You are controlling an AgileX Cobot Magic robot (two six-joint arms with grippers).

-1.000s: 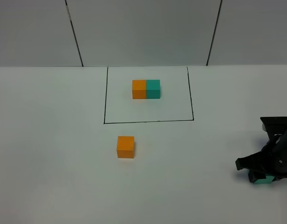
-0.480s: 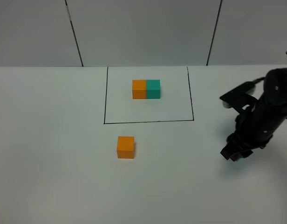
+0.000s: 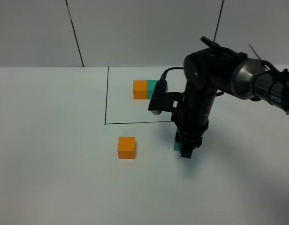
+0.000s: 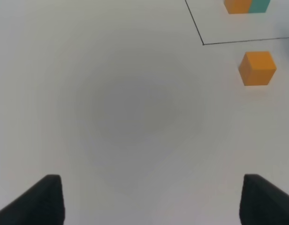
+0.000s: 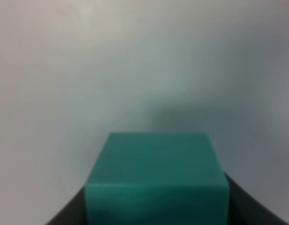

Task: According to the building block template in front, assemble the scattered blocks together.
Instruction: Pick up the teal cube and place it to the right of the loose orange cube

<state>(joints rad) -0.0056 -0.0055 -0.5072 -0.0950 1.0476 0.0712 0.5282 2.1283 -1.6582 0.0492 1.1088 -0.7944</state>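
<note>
The template (image 3: 143, 89), an orange and a teal cube joined, sits inside the black drawn rectangle (image 3: 106, 98); my right arm hides part of its teal end. It also shows in the left wrist view (image 4: 246, 5). The loose orange cube (image 3: 126, 147) sits in front of the rectangle, also seen in the left wrist view (image 4: 257, 68). My right gripper (image 3: 184, 149) is shut on the teal cube (image 3: 176, 143), low over the table to the right of the orange cube, with a gap between them. The right wrist view shows the teal cube (image 5: 156, 178) between the fingers (image 5: 247, 206). My left gripper (image 4: 153, 194) is open and empty.
The white table (image 3: 50, 164) spreads to the left and front. Grey wall panels (image 3: 144, 28) stand behind it. My right arm (image 3: 215, 75) reaches in from the right over the rectangle's front right corner.
My right arm has swung from the table's right edge to the middle, carrying the teal cube, and now stands just right of the orange cube. The orange cube and template have not moved.
</note>
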